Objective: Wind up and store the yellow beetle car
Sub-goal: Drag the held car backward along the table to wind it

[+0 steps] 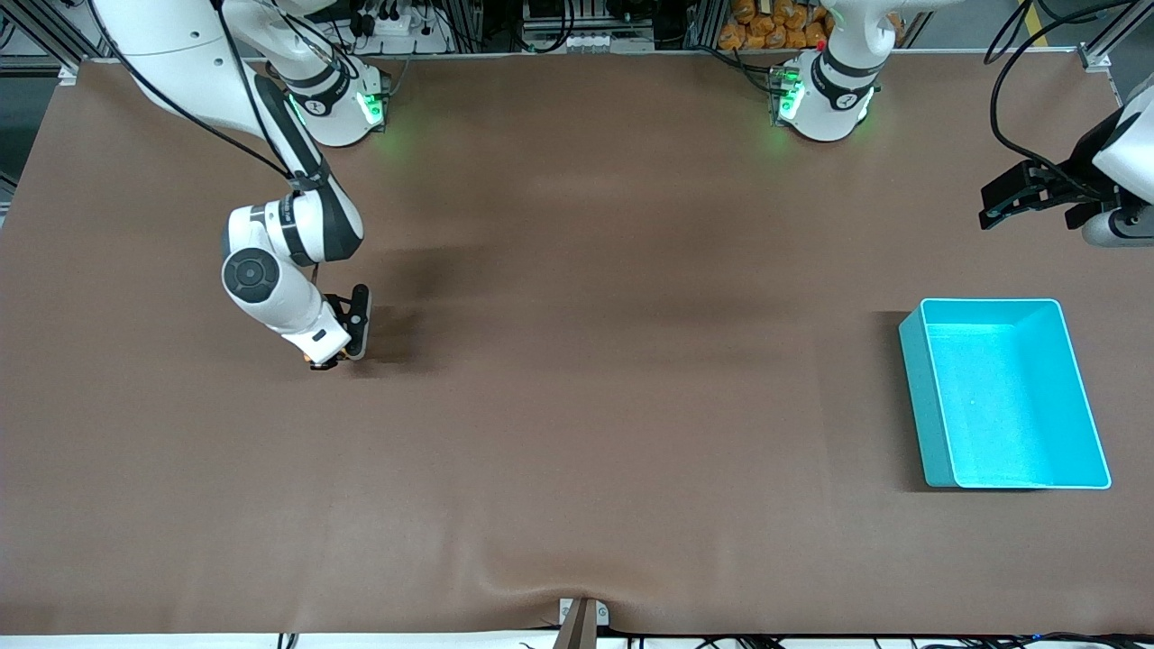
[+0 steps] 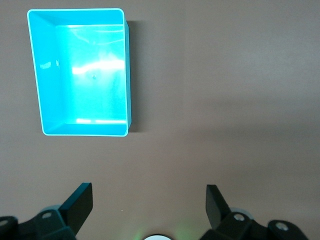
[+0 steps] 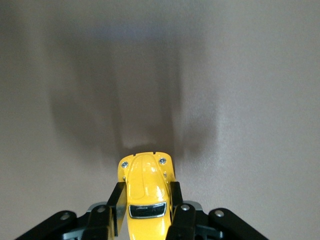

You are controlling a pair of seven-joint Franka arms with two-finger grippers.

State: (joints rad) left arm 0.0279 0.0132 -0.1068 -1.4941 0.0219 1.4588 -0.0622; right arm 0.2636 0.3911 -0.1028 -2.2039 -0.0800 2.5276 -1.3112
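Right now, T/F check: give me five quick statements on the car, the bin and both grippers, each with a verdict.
1. The right gripper is shut on the car. True.
2. The car lies in the bin. False: the bin holds nothing; the car is in the right gripper's fingers, low over the table toward the right arm's end.
3. The left gripper is open and holds nothing. True.
4. The bin lies tipped on its side. False: it stands upright, its opening facing up.
5. The bin sits toward the right arm's end of the table. False: it sits toward the left arm's end.
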